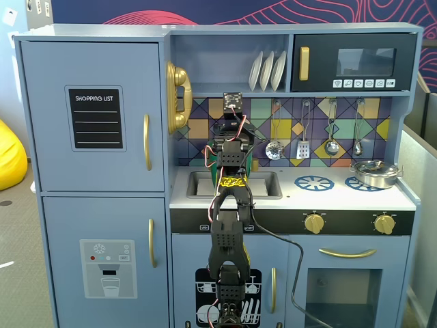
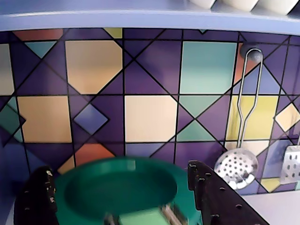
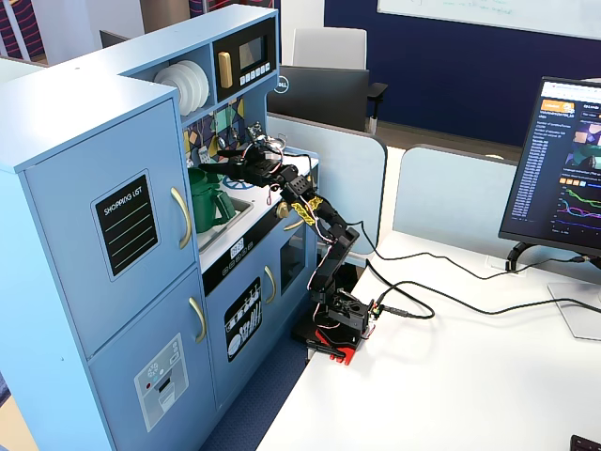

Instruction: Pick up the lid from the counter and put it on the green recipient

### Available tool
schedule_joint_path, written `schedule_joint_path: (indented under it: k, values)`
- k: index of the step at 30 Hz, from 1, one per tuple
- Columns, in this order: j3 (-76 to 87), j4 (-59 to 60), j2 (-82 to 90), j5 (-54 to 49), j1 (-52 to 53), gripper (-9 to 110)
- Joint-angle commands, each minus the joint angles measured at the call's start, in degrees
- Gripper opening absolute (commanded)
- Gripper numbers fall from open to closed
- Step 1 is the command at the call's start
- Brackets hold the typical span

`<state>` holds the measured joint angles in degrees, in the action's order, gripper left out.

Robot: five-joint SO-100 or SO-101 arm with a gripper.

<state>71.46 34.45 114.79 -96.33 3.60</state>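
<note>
My gripper is open, its two black fingers set wide apart. Low between them in the wrist view is a blurred round green rim with a sunken middle, the top of the green recipient. In the blur I cannot tell the lid apart from that rim. From the side fixed view, the gripper hovers just above the tall dark-green pot standing at the sink. The front fixed view shows only a green sliver beside the arm.
The sink lies under the arm. Right of it are blue burner rings and a silver pot. A skimmer and a spatula hang on the tiled back wall. A shelf runs close overhead.
</note>
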Motion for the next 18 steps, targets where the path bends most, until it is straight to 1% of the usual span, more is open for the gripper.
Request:
schedule_joint_path:
  k: [1, 5, 8, 11, 13, 15, 18]
  values:
    - [3.87, 5.8, 11.69, -1.49, -0.53, 28]
    - [19.95, 11.16, 24.52, -1.05, 0.79, 28]
    - [33.93, 13.27, 33.84, -0.44, 1.49, 25]
    - [50.54, 14.41, 43.24, 1.23, 2.02, 19]
    - [62.23, 15.38, 48.43, 1.76, 1.85, 8]
    - [72.86, 16.17, 52.65, 3.16, 1.23, 1]
    - [85.08, 19.69, 55.72, 2.72, 0.79, 0]
